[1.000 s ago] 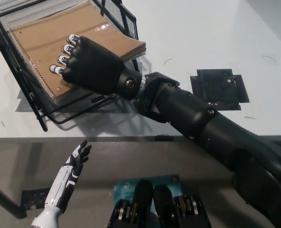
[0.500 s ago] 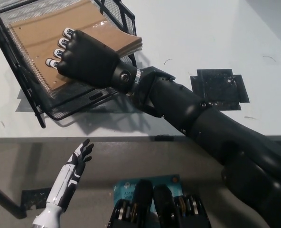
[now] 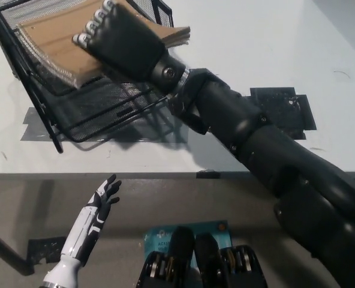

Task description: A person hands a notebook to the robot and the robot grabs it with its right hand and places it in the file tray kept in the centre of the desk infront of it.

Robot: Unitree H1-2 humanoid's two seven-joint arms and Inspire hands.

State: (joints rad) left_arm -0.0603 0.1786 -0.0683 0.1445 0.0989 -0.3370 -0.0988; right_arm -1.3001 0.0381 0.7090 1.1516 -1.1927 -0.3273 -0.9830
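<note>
Right hand on notebook, over file tray.
Black right hand point(image 3: 125, 41) grips the brown notebook point(image 3: 54, 43), apparently raised above the file tray point(image 3: 93, 111) floor. White left hand point(image 3: 102, 198) rests well below the tray, fingers spread, holding nothing.

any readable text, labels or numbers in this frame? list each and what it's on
None fully readable.
Blue card at the bottom edge, beside the robot's body: dark print, too small and partly hidden to read.
Notebook cover, held by the right hand over the file tray: plain brown, no text visible.
Black patch on the desk: no legible marking.
</note>
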